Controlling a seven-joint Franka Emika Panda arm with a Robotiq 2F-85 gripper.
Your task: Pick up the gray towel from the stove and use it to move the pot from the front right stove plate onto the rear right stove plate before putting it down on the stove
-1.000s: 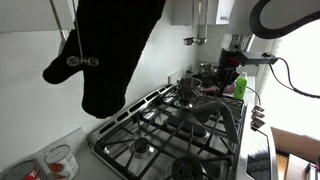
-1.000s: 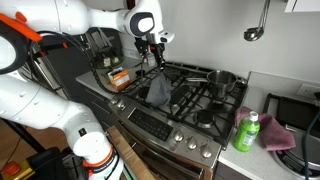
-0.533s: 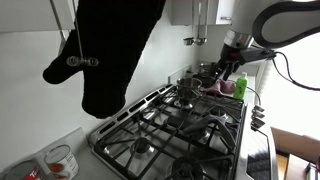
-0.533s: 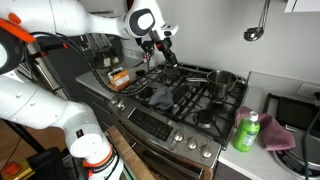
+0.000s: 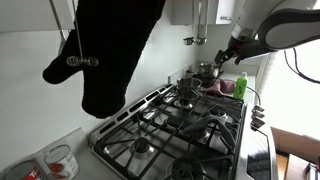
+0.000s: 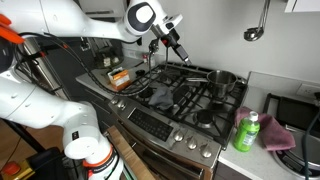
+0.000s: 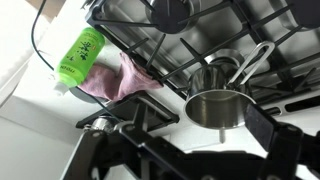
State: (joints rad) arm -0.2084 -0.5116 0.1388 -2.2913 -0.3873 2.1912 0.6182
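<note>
The gray towel (image 6: 160, 94) lies crumpled on the front left grates of the stove (image 6: 190, 125), free of the gripper. A steel pot (image 6: 222, 78) with a long handle stands on the rear right plate; it also shows in another exterior view (image 5: 187, 89) and in the wrist view (image 7: 214, 106). My gripper (image 6: 180, 50) hangs open in the air above the stove's rear left, well above the towel, with nothing between its fingers. In the wrist view the gripper (image 7: 190, 140) frames the pot far below, one dark finger pad (image 7: 272, 130) at the right.
A green bottle (image 6: 247, 132) and a pink cloth (image 6: 280, 135) sit on the counter right of the stove. A black oven mitt (image 5: 110, 50) hangs close to one exterior camera. A box (image 6: 118, 78) stands on the counter left of the stove.
The gripper opened and let go of the gray towel, which dropped onto the front left grates. The arm then rose up and back from the stove.
</note>
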